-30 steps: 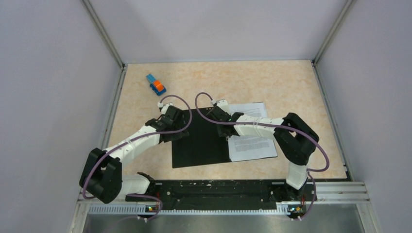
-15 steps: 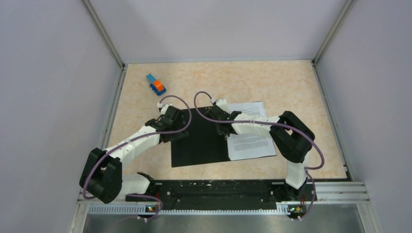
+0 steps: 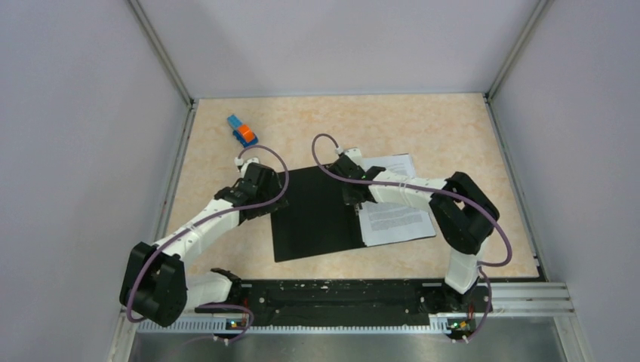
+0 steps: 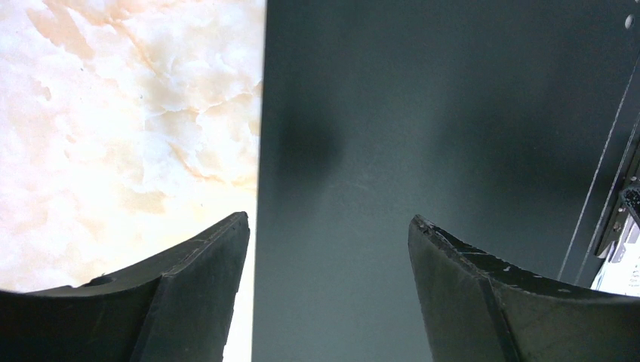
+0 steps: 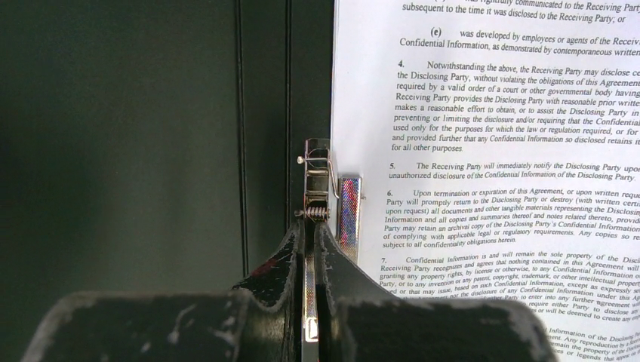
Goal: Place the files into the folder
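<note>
Metal spine clip (image 5: 318, 177) pinched by right gripper (image 5: 311, 230), centre frame; left gripper (image 4: 328, 220) spread over folder (image 4: 423, 113); clamping files (image 5: 513, 151), next probably swing lever down.

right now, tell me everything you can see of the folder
The folder lies open and flat on the table, matte black inside facing up. Two creases run down its spine, where a metal clip with a small spring sits. The right gripper is shut on that clip's lever. The files lie on its right half, edge beside the clip. The left gripper, open, straddles its left edge.
</note>
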You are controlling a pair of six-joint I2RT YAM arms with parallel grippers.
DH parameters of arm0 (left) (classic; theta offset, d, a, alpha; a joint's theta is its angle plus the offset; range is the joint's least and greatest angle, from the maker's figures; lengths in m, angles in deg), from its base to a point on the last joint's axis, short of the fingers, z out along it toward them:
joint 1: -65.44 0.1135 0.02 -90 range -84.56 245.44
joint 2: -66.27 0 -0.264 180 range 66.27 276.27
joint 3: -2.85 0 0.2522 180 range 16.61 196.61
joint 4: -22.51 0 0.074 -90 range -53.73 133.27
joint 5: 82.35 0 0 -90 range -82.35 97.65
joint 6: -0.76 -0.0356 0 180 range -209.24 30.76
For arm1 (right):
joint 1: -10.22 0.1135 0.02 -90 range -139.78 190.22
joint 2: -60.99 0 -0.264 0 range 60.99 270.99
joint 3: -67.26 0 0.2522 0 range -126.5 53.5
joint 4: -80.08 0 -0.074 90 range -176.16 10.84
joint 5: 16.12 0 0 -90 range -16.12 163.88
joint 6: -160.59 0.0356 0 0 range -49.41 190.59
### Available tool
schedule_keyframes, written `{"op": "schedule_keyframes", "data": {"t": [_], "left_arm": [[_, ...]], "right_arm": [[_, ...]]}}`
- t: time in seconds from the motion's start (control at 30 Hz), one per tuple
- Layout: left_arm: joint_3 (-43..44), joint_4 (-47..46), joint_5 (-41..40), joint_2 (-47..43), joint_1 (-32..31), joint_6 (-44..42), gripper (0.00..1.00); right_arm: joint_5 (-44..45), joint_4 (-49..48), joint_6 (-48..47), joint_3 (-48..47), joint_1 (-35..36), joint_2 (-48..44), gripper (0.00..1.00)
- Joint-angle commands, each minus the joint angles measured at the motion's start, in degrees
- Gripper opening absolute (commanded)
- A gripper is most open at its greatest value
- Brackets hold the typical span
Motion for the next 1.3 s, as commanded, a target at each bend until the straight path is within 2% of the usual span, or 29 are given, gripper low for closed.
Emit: {"op": "schedule_keyframes", "data": {"t": [0.0, 0.23, 0.27, 0.4, 0.8, 1.07, 1.27], "left_arm": [[-1.72, -3.57, 5.07, -2.05, 3.54, -2.23, 0.85], [-5.37, -9.49, 17.43, -2.25, 8.95, -2.57, 0.89], [-5.89, -10.57, 19.18, -2.22, 9.59, -2.46, 0.93], [-7.18, -14.21, 25.14, -2.12, 11.06, -1.96, 0.98], [-11.87, -29.15, 40.06, -3.07, 13.39, 2.92, 0.98], [-13.07, -31.52, 41.71, -11.52, 13.52, 5.59, 0.98], [-11.44, -30.07, 44.10, -16.33, 13.44, 4.91, 0.98]], "right_arm": [[-2.97, 0.37, -1.08, -0.03, -2.54, -7.83, 0.00], [-6.07, 1.85, -1.97, -0.07, -4.08, -13.26, 0.00], [-6.27, 2.08, -2.09, -0.05, -4.21, -13.79, 0.00], [-7.46, 2.62, -2.23, 0.16, -4.92, -15.70, 0.00], [-9.53, 3.37, -2.67, 0.89, -7.04, -17.58, 0.00], [-10.50, 0.99, -1.96, 3.25, -7.46, -15.26, 0.00], [-14.67, -4.27, 1.08, 5.38, -6.88, -11.73, 0.00]]}}
